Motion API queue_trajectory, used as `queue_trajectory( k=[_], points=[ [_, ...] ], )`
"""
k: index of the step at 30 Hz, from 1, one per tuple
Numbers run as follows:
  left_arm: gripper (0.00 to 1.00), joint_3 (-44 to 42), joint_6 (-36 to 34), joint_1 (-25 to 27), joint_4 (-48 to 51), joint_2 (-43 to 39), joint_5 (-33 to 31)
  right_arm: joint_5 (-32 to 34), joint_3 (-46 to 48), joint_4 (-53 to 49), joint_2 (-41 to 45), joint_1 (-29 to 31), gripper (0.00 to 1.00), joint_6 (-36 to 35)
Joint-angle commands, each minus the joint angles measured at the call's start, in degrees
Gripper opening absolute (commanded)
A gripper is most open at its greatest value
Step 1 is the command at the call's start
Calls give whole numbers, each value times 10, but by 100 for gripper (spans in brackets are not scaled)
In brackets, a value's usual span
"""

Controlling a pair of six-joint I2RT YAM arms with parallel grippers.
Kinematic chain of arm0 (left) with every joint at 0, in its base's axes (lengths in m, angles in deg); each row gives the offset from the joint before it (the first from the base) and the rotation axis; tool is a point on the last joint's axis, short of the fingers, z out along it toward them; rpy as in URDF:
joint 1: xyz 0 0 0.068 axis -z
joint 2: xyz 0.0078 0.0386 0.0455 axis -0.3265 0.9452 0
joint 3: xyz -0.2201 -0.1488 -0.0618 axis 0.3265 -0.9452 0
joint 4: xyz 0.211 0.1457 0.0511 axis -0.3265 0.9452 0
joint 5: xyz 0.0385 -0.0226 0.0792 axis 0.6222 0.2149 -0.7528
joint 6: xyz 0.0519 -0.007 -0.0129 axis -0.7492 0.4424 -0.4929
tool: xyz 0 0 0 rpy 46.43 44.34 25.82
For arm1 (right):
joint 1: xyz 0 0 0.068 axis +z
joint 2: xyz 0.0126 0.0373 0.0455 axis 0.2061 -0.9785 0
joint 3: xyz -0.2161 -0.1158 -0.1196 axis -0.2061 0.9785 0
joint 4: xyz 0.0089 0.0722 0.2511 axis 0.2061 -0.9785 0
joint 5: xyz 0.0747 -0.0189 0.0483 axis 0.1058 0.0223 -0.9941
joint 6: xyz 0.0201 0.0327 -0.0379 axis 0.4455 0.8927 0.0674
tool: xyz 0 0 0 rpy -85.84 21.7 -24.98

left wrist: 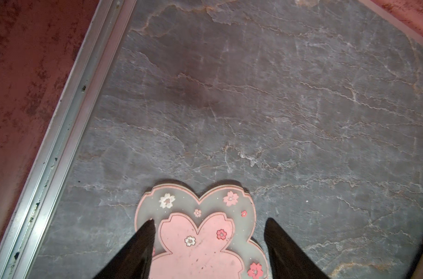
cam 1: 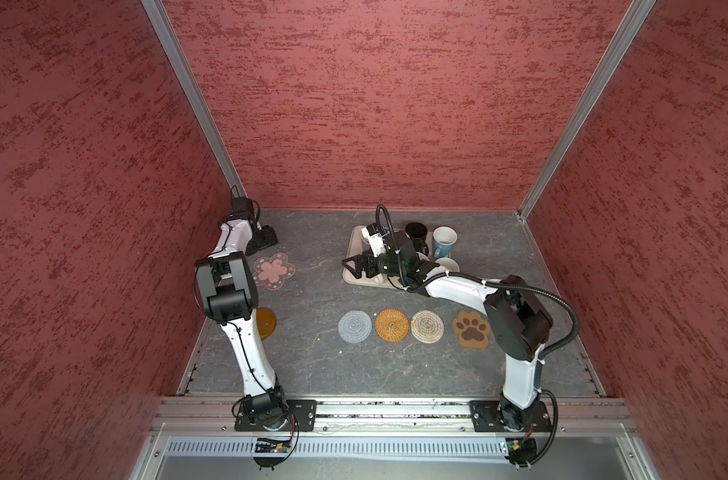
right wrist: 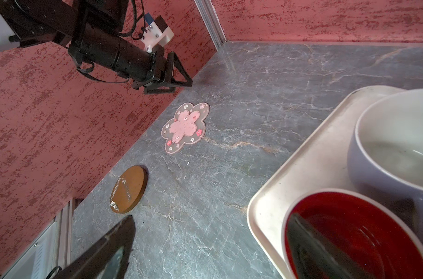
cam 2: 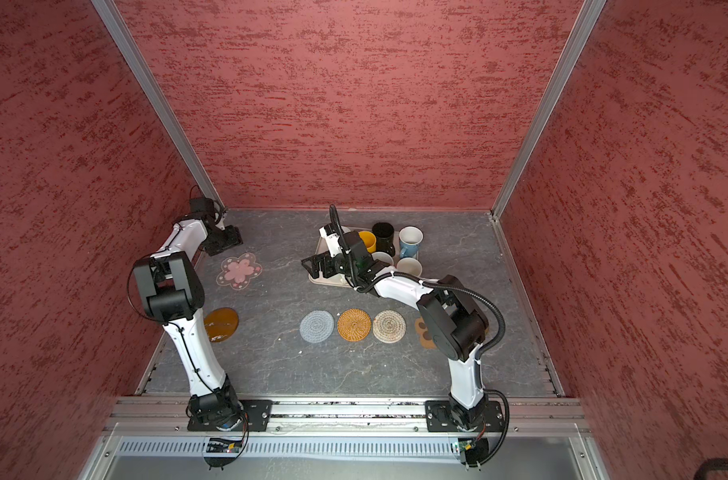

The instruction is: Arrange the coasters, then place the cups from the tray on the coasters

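The left gripper is hovering with its jaws apart and gripping nothing. It is hanging just over the pink flower coaster, which is lying flat on the grey veined tabletop at the far left, close to the aluminium rail under the left wall. Nearer on that side, a brown wooden disc is peeking out from under the left arm.

Over on the right, the right gripper is spread wide and clamping nothing. One finger is hovering over the red-lined cup while the other is hanging over bare table. That cup is standing on the left part of the tray, with a white cup beside it. In a top view, the black cup and the light blue cup are crowding the tray's far right.

Nearer than the tray, four coasters are lying in a row: grey-blue, orange-tan, beige, then the paw coaster.

Red textured walls are closing in on three sides, and a metal base rail is running along the near edge.
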Motion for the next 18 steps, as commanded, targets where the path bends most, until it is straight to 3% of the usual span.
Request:
queue_trajectory(
  k=[1, 11, 16, 18],
  points=[
    [74, 21, -25, -10, -2, 33, 18, 2, -7, -8, 2, 3, 99, -18],
    [75, 63, -36, -23, 20, 67, 41, 8, 2, -9, -5, 3, 99, -13],
    [85, 72, -23, -20, 28, 82, 47, 9, 6, -9, -3, 2, 99, -13],
    [83, 83, -20, -15, 43, 93, 39, 11, 9, -9, 1, 2, 99, -14]
  ],
)
